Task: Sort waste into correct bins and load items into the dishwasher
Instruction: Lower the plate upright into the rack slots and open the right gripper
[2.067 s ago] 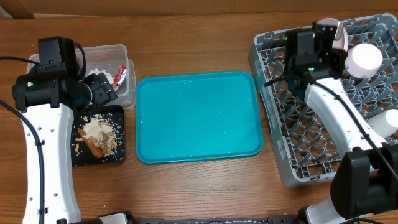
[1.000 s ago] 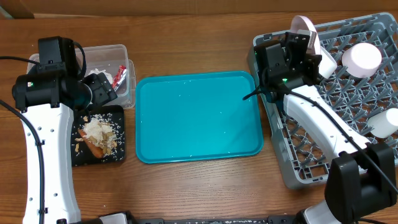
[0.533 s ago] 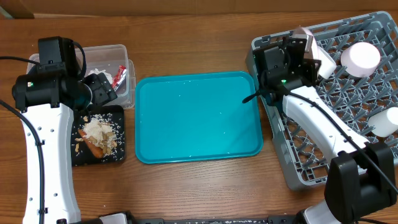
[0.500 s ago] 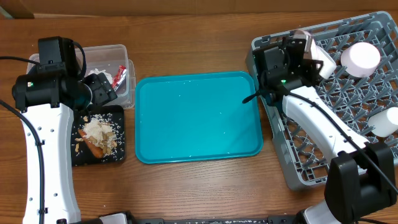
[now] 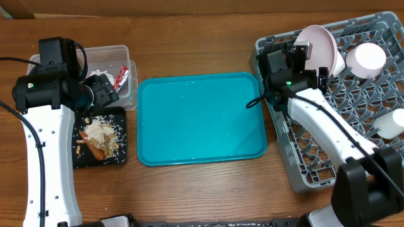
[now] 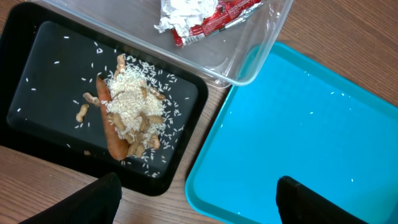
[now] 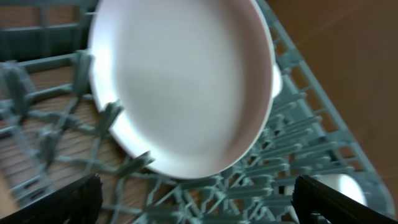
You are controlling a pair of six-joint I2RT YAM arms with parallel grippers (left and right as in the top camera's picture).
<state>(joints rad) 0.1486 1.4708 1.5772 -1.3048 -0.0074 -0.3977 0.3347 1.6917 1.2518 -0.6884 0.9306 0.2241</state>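
Observation:
A large white plate (image 5: 320, 45) (image 7: 180, 81) leans tilted among the pegs at the far left corner of the grey dish rack (image 5: 297, 170) (image 7: 280, 180). My right gripper (image 5: 307, 60) (image 7: 199, 205) stands open just in front of the plate, with nothing between its fingers. Two more white dishes (image 5: 368, 58) (image 5: 392, 123) sit in the rack. My left gripper (image 5: 106, 89) (image 6: 199, 208) hangs open and empty where the black tray (image 6: 37, 106), the clear tub (image 6: 249, 56) and the teal tray meet. The black tray holds a carrot (image 6: 112, 134) and crumbly scraps (image 6: 130, 99). A red wrapper (image 6: 211, 18) and white paper lie in the tub.
A large teal tray (image 5: 202, 116) (image 6: 298, 137) lies in the middle of the wooden table, between the bins and the rack. The right arm stretches over the rack's left side.
My right gripper has opened and let go of the plate, which now leans wider against the rack's pegs. The left arm has not moved.

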